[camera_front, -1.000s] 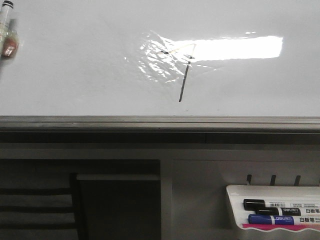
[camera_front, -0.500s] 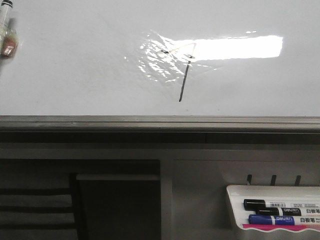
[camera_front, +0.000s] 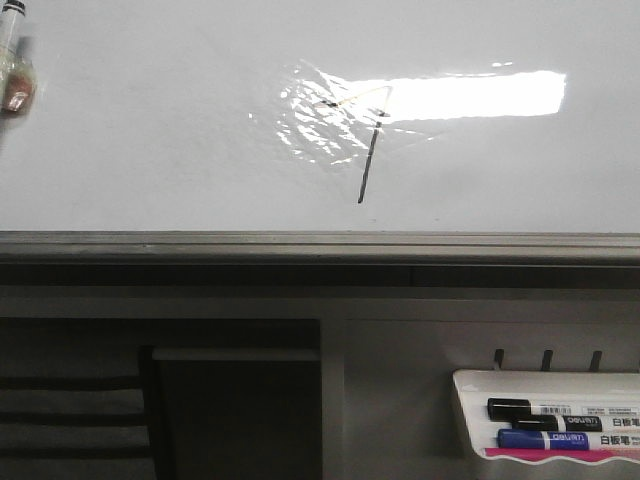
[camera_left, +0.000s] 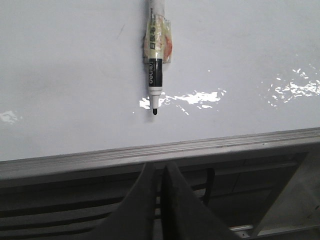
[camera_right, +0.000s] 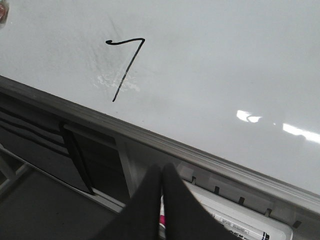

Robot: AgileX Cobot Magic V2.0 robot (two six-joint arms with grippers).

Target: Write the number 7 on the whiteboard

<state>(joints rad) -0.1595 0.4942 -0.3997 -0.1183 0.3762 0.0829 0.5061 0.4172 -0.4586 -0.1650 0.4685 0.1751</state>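
The number 7 [camera_front: 367,150] is drawn in thin dark marker on the whiteboard [camera_front: 150,150], partly over a wrinkled shiny patch with bright glare. It also shows in the right wrist view [camera_right: 125,67]. Neither gripper shows in the front view. In the left wrist view my left gripper [camera_left: 160,167] is shut and empty, below the board's grey rail [camera_left: 160,149]. In the right wrist view my right gripper [camera_right: 161,170] is shut and empty, below the rail [camera_right: 150,137] and in front of the marker tray [camera_right: 240,215].
A black-tipped marker [camera_left: 155,65] is taped to the board, its tip pointing at the rail; it also shows at the front view's far left edge [camera_front: 12,60]. A white tray [camera_front: 550,385] with black and blue markers hangs below the rail at right. Dark slatted shelving lies under the board at left.
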